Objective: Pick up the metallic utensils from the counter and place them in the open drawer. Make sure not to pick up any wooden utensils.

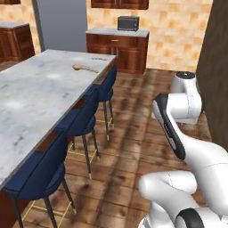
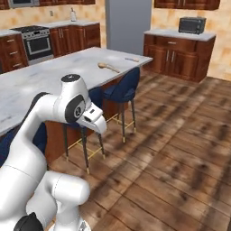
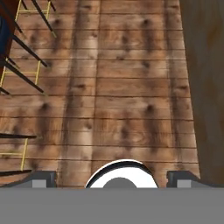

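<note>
Standing behind the robot, I see the white arm folded up over the plank floor, well apart from the counter. The gripper points down at bare floorboards; its two dark fingertips sit far apart at the near edge of the hand view, jaws spread wide with nothing between them.

The counter is a long white-grey marble slab running from near left toward the far middle of the room. Close to its far end lies a light-tan wooden spoon, bowl toward the left and handle angled right. Just beyond it, nearer the far corner of the slab, rests a small slim utensil with a greyish part and a tan part; it is too small to tell more. From the right base view the same spoon and the small utensil lie in the same order along the slab's far end.

Dark blue stools stand tucked along the counter's right side, their thin black legs and yellow footrests on the wood floor. Those legs also show at the left edge of the hand view.

Against the far wall, reddish-brown cabinets carry a dark microwave, with a tall grey refrigerator to the left. From the right base view a steel stove sits far left.
</note>
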Robot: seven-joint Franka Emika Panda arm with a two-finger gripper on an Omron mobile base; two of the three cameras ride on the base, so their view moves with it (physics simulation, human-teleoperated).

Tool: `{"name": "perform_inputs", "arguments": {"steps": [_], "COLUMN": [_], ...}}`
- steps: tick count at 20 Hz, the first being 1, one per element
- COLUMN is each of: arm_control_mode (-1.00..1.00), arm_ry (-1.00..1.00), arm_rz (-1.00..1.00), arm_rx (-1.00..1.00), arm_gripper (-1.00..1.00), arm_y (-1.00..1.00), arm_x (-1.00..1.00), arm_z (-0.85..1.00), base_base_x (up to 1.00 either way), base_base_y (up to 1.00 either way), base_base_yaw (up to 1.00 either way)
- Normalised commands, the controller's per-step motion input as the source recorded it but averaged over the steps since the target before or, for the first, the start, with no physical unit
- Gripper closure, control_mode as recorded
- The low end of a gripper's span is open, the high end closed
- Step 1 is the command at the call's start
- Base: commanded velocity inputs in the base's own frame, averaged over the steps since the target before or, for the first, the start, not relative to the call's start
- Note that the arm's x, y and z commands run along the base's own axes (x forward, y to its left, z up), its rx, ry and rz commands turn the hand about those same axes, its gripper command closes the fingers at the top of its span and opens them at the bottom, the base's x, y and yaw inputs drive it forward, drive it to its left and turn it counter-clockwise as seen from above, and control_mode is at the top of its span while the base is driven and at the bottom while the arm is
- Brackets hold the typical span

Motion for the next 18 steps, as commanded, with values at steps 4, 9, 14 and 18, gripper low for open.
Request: {"name": "perform_inputs", "arguments": {"steps": [4,9,14,18], "arm_control_mode": [1.0,1.0,1.0,1.0], "arm_ry": [0.0,0.0,0.0,0.0], "arm_rz": [0.0,0.0,0.0,0.0], "arm_rx": [0.0,0.0,0.0,0.0], "arm_gripper": [-1.0,-1.0,-1.0,-1.0], "arm_y": [0.0,0.0,0.0,0.0], "arm_x": [0.0,0.0,0.0,0.0], "arm_z": [0.0,0.0,0.0,0.0], "base_base_x": [1.0,1.0,1.0,1.0], "base_base_y": [-1.0,-0.99,-1.0,-1.0], "base_base_yaw": [0.36,0.31,0.33,0.3]}}
